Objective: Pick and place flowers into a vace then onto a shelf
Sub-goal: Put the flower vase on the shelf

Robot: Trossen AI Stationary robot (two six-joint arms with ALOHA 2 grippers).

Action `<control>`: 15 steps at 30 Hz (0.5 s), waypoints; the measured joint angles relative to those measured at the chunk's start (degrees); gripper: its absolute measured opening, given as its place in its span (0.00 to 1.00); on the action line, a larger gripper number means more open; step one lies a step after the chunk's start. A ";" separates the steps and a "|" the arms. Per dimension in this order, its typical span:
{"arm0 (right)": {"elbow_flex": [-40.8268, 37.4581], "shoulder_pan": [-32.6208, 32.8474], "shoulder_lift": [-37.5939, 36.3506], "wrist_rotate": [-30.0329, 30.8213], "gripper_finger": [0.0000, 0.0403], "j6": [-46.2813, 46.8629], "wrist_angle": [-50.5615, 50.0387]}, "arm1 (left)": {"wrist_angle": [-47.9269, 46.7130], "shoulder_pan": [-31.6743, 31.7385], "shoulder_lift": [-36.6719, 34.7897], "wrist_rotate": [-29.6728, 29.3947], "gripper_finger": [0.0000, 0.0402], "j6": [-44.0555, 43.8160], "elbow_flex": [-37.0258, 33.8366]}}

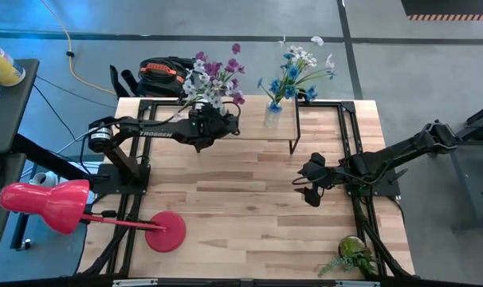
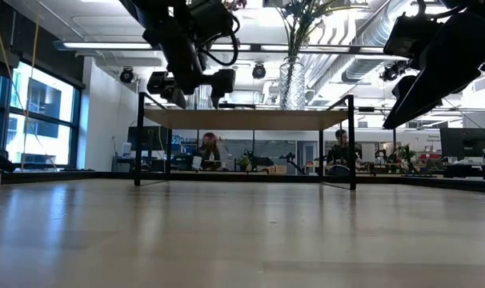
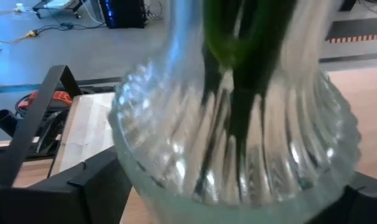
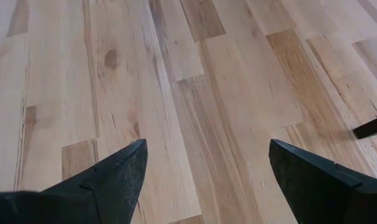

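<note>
My left gripper is at the left end of the shelf, a light-wood plank on black legs, and is open around a ribbed clear glass vase. The vase holds purple and white flowers; their green stems show through the glass. In the low view the vase is at the shelf's top; whether it stands on it I cannot tell. A second glass vase with blue and white flowers stands on the shelf's right part. My right gripper is open over bare tabletop, right of the shelf. My left gripper has the glass vase's wide ribbed lower body between the two open fingers, one on each side. The fingers come slanting down from the table's left. The vase stays upright, with the flowers rising above the gripper.
A red desk lamp with a round base takes the table's near left corner. A bushy green plant sits at the near right corner. A black and orange bag lies beyond the far edge. Open tabletop lies between the arms.
</note>
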 joint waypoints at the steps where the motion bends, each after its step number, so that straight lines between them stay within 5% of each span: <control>1: 0.00 0.00 0.00 0.00 0.81 0.00 0.00 | -0.22 -0.23 0.00 0.38 0.98 0.00 0.00; 15: 0.00 0.00 0.00 -0.01 0.81 0.00 0.02 | -3.61 -4.62 0.00 -2.89 0.94 -0.43 0.00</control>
